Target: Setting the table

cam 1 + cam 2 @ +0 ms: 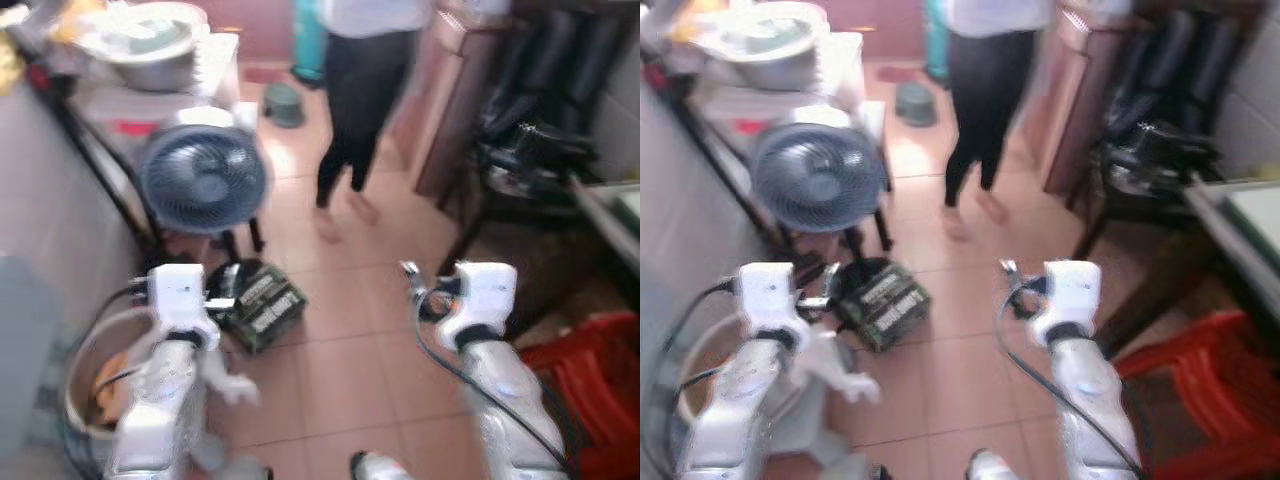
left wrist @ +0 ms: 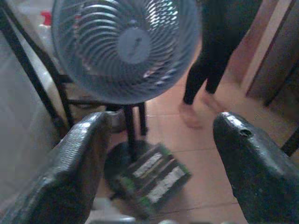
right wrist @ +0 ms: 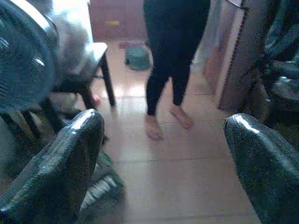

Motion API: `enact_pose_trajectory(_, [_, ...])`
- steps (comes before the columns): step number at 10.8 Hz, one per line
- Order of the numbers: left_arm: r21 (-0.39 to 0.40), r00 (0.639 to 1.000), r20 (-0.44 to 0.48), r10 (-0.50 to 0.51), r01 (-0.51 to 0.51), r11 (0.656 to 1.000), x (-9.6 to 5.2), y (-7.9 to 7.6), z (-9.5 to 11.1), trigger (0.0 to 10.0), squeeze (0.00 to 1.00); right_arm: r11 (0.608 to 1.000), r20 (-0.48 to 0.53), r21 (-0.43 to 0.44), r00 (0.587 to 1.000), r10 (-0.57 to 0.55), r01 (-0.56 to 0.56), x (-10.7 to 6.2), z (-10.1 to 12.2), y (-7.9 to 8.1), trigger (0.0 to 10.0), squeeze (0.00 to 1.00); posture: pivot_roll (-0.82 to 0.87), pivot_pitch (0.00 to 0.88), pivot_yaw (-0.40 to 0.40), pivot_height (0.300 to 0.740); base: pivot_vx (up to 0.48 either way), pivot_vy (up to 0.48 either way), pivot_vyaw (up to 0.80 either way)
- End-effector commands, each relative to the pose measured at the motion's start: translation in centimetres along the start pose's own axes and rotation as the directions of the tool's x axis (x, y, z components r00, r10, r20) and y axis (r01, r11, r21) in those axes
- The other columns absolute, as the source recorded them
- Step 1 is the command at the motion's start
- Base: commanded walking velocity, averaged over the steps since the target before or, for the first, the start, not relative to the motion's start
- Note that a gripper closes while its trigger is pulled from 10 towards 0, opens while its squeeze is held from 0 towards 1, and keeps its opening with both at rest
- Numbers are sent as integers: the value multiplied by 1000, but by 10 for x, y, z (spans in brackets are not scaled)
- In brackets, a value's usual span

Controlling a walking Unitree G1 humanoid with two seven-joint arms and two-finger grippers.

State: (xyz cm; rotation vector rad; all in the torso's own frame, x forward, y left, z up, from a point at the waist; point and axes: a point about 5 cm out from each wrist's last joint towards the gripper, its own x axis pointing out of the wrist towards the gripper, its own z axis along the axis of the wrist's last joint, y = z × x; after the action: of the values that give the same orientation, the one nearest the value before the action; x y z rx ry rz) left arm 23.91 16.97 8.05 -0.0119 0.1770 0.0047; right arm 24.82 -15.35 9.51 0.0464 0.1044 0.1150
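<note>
Metal bowl (image 1: 150, 55) sits on the cluttered surface (image 1: 110, 100), upper left of frame. Wrist views add detail: left gripper (image 2: 156, 158) and right gripper (image 3: 163, 163) fingers spread wide, empty, facing fan (image 2: 124, 46) and a barefoot person (image 3: 170, 60).

The floor (image 1: 340, 370) is laid in salmon-pink tiles with pale grout lines, and on it stand a grey-blue fan (image 1: 204, 180) with a ribbed grille and a dark green box (image 1: 262, 304) printed in white lettering. A barefoot person (image 1: 362, 100) wears black leggings and a white top. A red plastic stool (image 1: 590, 390) sits beside the silver-white right arm (image 1: 500, 380), and both grippers' fingers (image 2: 79, 168) are glossy black.
</note>
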Motion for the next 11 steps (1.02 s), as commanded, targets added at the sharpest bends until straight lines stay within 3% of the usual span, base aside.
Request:
enact_pose_trajectory(1, [-12,999,25,-38,39,999,2,-9,8,10000,0,999,-6,-15,999,-44,44,-5,0,-12,10000,0,-57,90,31,740,0,322,-775])
enact_pose_trajectory(8, [-2,996,34,-80,80,997,-1,-14,8,10000,0,998,-17,-32,998,-57,57,-7,-2,-16,10000,0,-54,90,22,740,0,0,-82])
enact_pose_trajectory(11, [-4,996,33,-80,80,997,-1,-14,9,10000,0,998,-10,-25,998,-60,59,-3,-1,-14,10000,0,-46,87,22,740,-314,0,0])
